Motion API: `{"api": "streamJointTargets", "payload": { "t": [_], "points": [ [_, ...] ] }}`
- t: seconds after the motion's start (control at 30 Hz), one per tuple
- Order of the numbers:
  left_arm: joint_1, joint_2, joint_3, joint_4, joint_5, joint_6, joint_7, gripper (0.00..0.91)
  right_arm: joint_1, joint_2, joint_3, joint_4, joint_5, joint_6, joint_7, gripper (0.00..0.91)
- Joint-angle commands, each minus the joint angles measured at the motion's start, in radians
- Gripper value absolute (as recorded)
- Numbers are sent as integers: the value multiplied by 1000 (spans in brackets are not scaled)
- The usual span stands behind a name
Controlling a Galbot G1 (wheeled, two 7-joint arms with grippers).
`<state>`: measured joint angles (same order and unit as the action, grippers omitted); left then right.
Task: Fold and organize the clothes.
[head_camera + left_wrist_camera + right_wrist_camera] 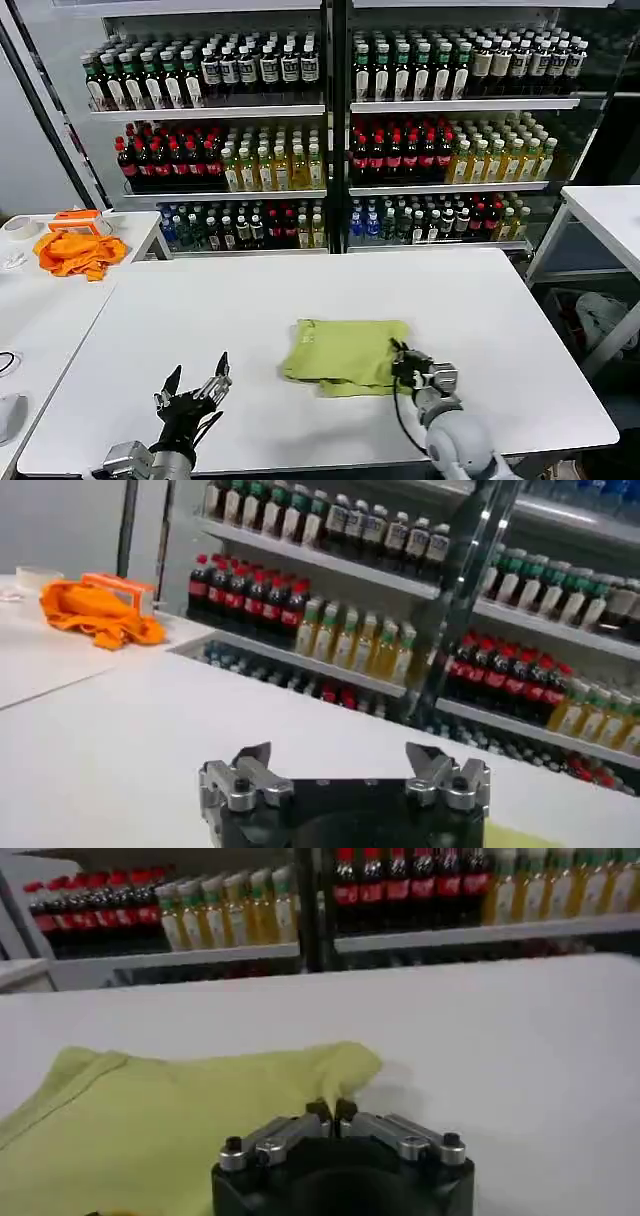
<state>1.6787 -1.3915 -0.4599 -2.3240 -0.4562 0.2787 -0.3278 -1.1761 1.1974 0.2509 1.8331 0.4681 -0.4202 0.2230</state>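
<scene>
A: Head view first: where's the T-shirt (345, 354)?

B: Yellow-green, folded to a rough rectangle, lying flat on the white table (300, 290), a bit toward 4 o'clock from table center. A small mark visible on the upper side.

A: R gripper (403, 365)?

B: At the shirt's 3 o'clock edge, near the front corner. Right wrist view shows its fingertips (319, 1112) pressed together w/ a pinch of the shirt's (150, 1128) edge fabric between them, so clamped on the cloth. Fabric puckers up a little at the pinch.

A: L gripper (195, 385)?

B: Over bare table at approx 8 o'clock from the shirt, well apart from it. Fingers spread wide, nothing between them. Left wrist view agrees: both fingers (245, 770) stand apart, tabletop beyond, and a sliver of yellow-green at the frame's lower corner.

A: Anything else around?

B: Orange cloth (78, 252) bunched on a side table (40, 310) at approx 10 o'clock, w/ an orange-framed item just behind it; can't tell what that is. Same cloth (100, 610) seen from the left wrist cam. Drink shelves (330, 110) full of bottles across 12 o'clock, behind the table. Another white table (610, 215) at 2 o'clock
</scene>
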Motion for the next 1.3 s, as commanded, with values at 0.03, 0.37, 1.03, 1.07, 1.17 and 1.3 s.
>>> {"api": "streamJointTargets", "payload": {
  "t": [0.03,0.37,1.03,1.07,1.17,1.3],
  "points": [
    [24,-1,14,-28,21,5,5,907,-21,-100,90,37,-98,51,-83,907],
    [46,7,8,-54,46,6,20,907,-146,-75,161,137,-230,246,-58,907],
    [-14,74,5,-26,56,21,96,907,-445,21,306,363,-263,296,-92,907],
    [-19,77,8,-24,58,21,100,907,-450,25,308,367,-263,296,-93,907],
    [-32,87,14,-16,64,19,115,907,-463,35,311,382,-264,296,-97,907],
    [-44,96,24,-3,77,15,132,907,-481,50,317,397,-263,295,-102,907]
  ]
}}
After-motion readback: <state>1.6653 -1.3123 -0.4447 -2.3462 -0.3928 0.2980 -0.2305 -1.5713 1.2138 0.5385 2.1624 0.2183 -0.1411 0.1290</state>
